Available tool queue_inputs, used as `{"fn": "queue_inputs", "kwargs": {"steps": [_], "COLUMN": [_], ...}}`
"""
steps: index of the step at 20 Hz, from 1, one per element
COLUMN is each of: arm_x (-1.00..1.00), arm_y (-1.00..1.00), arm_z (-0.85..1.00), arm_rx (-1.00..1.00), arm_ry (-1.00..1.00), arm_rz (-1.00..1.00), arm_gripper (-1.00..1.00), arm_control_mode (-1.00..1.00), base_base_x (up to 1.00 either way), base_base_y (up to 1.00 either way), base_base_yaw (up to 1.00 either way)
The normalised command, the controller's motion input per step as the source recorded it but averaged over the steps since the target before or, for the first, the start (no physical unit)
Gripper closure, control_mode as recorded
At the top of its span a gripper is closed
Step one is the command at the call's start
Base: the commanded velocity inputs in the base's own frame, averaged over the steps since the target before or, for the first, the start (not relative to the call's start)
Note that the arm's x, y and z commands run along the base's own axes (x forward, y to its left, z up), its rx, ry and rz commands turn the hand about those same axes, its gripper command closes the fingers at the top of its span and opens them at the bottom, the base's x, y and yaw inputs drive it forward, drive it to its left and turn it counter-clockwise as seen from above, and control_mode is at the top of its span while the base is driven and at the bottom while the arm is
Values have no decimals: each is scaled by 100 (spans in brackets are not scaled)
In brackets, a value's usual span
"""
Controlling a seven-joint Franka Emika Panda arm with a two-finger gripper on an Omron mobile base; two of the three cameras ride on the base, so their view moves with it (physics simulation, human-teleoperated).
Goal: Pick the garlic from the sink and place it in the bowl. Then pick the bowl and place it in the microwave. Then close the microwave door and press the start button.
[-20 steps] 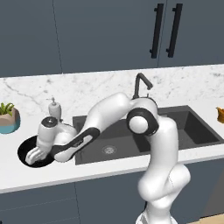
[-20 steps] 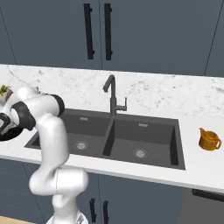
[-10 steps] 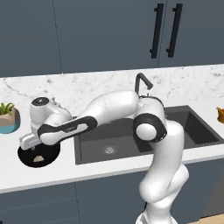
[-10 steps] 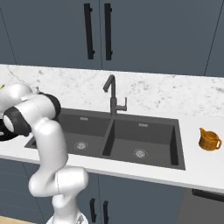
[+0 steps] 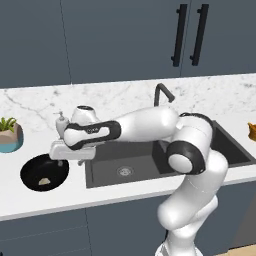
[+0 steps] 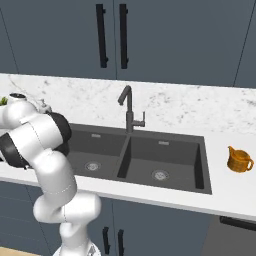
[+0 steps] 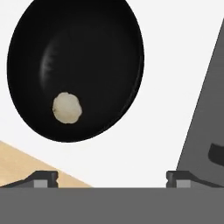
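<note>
The garlic (image 7: pixel 67 107) lay free on the floor of the bowl (image 7: pixel 100 35), near its rim, with no finger touching it. One second earlier the hand had been down at the bowl; half a second earlier it had lifted slightly; at this moment the gripper (image 5: pixel 72 159) hovered above the bowl's sink-side edge, well clear of it. In the hand view the two fingertips (image 7: pixel 43 177) stood wide apart at the bottom edge, holding nothing, so the jaws had parted and released the load.

The bowl (image 5: pixel 44 173) sat on the white counter (image 5: pixel 30 200) just beside the left basin of the sink (image 5: pixel 130 165), with the teal plant pot (image 5: pixel 10 137) behind it.

Judgement: the first step was complete. The next step called for a grasp on the bowl itself, probably at the rim, since the bowl was shallow and wide. From the left base view the exact height of the hand over the rim was hard to gauge.
</note>
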Motion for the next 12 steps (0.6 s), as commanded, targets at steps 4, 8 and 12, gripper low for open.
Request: {"fn": "queue_inputs", "kwargs": {"steps": [4,8,12], "arm_x": [20,42,44], "arm_y": [0,31,45], "arm_z": [-31,-34,-31], "arm_rx": [4,0,0], "arm_ry": [2,3,5], "arm_rz": [-12,-6,-4], "arm_gripper": [-100,-100,-100], "arm_control_mode": [-100,-100,-100], "base_base_x": [0,0,0], "base_base_y": [0,0,0], "base_base_yaw": [0,0,0]}}
